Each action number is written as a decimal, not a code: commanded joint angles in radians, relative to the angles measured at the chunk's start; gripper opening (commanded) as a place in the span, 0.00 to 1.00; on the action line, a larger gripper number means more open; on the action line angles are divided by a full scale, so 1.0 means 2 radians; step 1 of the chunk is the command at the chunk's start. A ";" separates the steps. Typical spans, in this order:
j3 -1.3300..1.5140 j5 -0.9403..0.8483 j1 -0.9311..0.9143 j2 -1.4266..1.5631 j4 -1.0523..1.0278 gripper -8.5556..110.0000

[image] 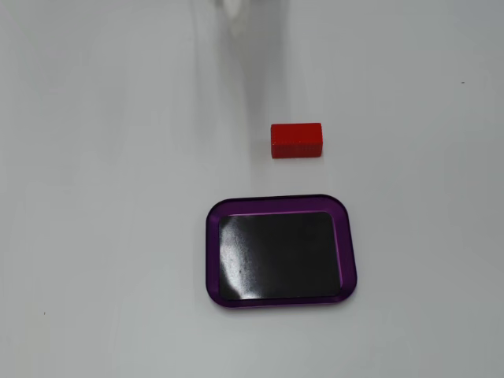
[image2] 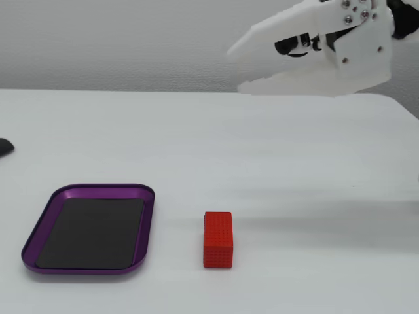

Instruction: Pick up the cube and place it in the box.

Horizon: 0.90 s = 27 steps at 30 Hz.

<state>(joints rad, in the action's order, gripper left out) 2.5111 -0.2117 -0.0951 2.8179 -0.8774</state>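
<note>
Red cube (image2: pixel 218 239) lying on the white desk (image2: pixel 196 144) just beside the purple box (image2: pixel 147 222), gripper (image2: pixel 237 67) hovering high above the cube, fingers (image2: pixel 275 29) spreading apart, gripping nothing

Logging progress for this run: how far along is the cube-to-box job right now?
Nothing looks done: the cube lies on the table, beside the box and apart from it, and the box is empty. In hand: nothing; the tool hangs open, high above the table and away from the cube. Left: descend, grasp the cube, carry it over, release it in the box.
</note>
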 commanded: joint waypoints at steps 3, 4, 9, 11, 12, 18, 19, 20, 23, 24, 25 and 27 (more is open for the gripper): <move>-0.186 -0.003 0.004 -0.198 -0.065 0.18; -0.227 -0.003 0.004 -0.237 -0.089 0.19; -0.413 -0.002 0.011 -0.397 -0.229 0.25; -0.467 0.008 0.012 -0.449 -0.272 0.26; -0.487 0.015 0.012 -0.471 -0.283 0.26; -0.483 0.015 0.025 -0.557 -0.291 0.26; -0.479 0.015 0.037 -0.561 -0.291 0.26; -0.472 0.017 0.048 -0.565 -0.291 0.26; -0.458 0.018 0.091 -0.568 -0.291 0.26; -0.454 0.019 0.103 -0.568 -0.290 0.26; -0.451 0.024 0.113 -0.568 -0.286 0.26; -0.445 0.026 0.125 -0.568 -0.276 0.26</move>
<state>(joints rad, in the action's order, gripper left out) 1.6183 -0.1672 0.1273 1.6751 -1.4542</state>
